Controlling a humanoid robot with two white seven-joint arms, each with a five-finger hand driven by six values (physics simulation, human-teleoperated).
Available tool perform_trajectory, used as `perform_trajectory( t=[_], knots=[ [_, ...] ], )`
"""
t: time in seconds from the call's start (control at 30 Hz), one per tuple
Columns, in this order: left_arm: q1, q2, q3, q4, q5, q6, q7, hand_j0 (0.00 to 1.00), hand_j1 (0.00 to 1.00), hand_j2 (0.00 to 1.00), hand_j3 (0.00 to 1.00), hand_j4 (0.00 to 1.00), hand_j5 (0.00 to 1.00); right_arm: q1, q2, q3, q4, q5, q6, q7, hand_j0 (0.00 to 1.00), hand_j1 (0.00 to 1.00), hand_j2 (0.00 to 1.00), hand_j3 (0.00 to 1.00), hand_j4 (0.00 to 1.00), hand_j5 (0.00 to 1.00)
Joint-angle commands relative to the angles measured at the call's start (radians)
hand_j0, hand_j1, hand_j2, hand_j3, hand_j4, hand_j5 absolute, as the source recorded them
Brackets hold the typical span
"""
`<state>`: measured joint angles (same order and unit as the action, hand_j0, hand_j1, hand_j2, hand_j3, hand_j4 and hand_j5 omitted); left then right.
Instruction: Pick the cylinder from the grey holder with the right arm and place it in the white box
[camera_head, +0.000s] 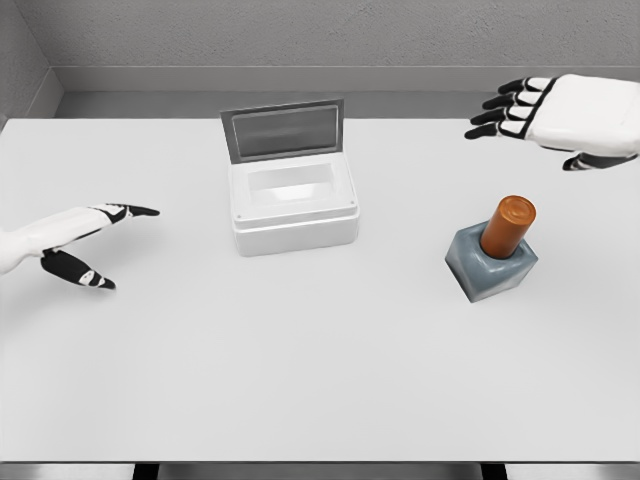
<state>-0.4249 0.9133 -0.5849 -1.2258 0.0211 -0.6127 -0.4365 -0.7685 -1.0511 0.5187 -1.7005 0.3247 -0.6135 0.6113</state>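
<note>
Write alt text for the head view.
An orange cylinder stands in a grey holder on a white table, right of an open white box. The right hand hovers open above; the left hand hovers open at left.

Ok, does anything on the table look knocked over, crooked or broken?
Nothing stands out. The orange cylinder sits in the grey holder, leaning a little as the holder seems to angle it. The white box stands with its lid up. Both hands, left and right, are open and hold nothing.
</note>
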Motion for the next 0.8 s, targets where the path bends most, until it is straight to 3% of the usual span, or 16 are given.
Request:
perform_trajectory(
  t=[0.0, 0.13, 0.17, 0.2, 0.23, 0.3, 0.33, 0.37, 0.47, 0.5, 0.63, 0.7, 0.77],
  knots=[
    [0.0, 0.01, 0.003, 0.003, 0.013, 0.002, 0.004, 1.0, 1.0, 1.0, 1.0, 1.0, 1.0, 0.0, 0.0, 0.003, -0.008, -0.003, 0.003, 0.0, 1.0, 1.0, 1.0, 1.0, 1.0, 1.0],
    [-0.006, 0.021, 0.002, 0.029, 0.023, 0.002, 0.007, 1.0, 1.0, 1.0, 1.0, 1.0, 1.0, 0.005, -0.003, 0.009, -0.002, -0.004, 0.003, 0.0, 1.0, 1.0, 1.0, 1.0, 1.0, 1.0],
    [-0.005, 0.028, -0.004, 0.046, 0.082, 0.002, 0.009, 1.0, 1.0, 1.0, 1.0, 1.0, 1.0, 0.002, -0.018, -0.008, 0.016, -0.006, 0.003, 0.0, 1.0, 1.0, 1.0, 1.0, 1.0, 1.0],
    [-0.006, 0.053, -0.059, 0.049, 0.154, 0.002, 0.015, 1.0, 1.0, 1.0, 1.0, 1.0, 1.0, 0.011, -0.027, 0.0, 0.018, -0.009, 0.003, 0.0, 1.0, 1.0, 1.0, 1.0, 1.0, 1.0],
    [-0.028, 0.061, -0.173, 0.042, 0.243, 0.002, 0.05, 1.0, 1.0, 1.0, 1.0, 1.0, 1.0, 0.018, -0.046, 0.0, 0.018, -0.006, 0.003, 0.0, 1.0, 1.0, 1.0, 1.0, 1.0, 1.0],
    [-0.158, 0.102, -0.409, 0.039, 0.405, 0.002, 0.234, 1.0, 1.0, 1.0, 1.0, 1.0, 1.0, 0.02, -0.064, 0.0, 0.015, -0.004, 0.003, 0.0, 1.0, 1.0, 1.0, 1.0, 1.0, 1.0],
    [-0.189, 0.159, -0.506, 0.015, 0.433, 0.002, 0.315, 1.0, 1.0, 1.0, 1.0, 1.0, 1.0, 0.02, -0.064, 0.003, 0.005, -0.004, 0.003, 0.0, 1.0, 1.0, 1.0, 1.0, 1.0, 1.0],
    [-0.195, 0.168, -0.556, 0.012, 0.433, 0.002, 0.36, 1.0, 1.0, 1.0, 1.0, 1.0, 1.0, 0.02, -0.064, 0.024, -0.007, -0.004, 0.003, 0.0, 1.0, 1.0, 1.0, 1.0, 1.0, 1.0],
    [-0.204, 0.16, -0.595, 0.015, 0.427, 0.002, 0.357, 1.0, 1.0, 1.0, 1.0, 1.0, 1.0, 0.018, -0.064, 0.069, -0.048, -0.004, 0.003, 0.0, 1.0, 1.0, 1.0, 1.0, 1.0, 1.0],
    [-0.232, 0.154, -0.622, 0.014, 0.428, 0.002, 0.357, 1.0, 1.0, 1.0, 1.0, 1.0, 1.0, 0.018, -0.063, 0.084, -0.054, -0.004, 0.003, 0.0, 1.0, 1.0, 1.0, 1.0, 1.0, 1.0],
    [-0.252, 0.151, -0.627, -0.009, 0.434, 0.002, 0.364, 1.0, 1.0, 1.0, 1.0, 1.0, 1.0, 0.018, -0.061, 0.136, -0.057, -0.003, 0.003, 0.0, 1.0, 1.0, 1.0, 1.0, 1.0, 1.0],
    [-0.25, 0.162, -0.627, -0.008, 0.442, 0.002, 0.447, 1.0, 1.0, 1.0, 1.0, 1.0, 1.0, 0.018, -0.061, 0.161, -0.057, -0.003, 0.003, 0.0, 1.0, 1.0, 1.0, 1.0, 1.0, 1.0],
    [-0.25, 0.165, -0.627, -0.004, 0.444, 0.002, 0.458, 1.0, 1.0, 1.0, 1.0, 1.0, 1.0, 0.018, -0.059, 0.181, -0.057, -0.001, 0.003, 0.0, 1.0, 1.0, 1.0, 1.0, 1.0, 1.0]
  ],
)
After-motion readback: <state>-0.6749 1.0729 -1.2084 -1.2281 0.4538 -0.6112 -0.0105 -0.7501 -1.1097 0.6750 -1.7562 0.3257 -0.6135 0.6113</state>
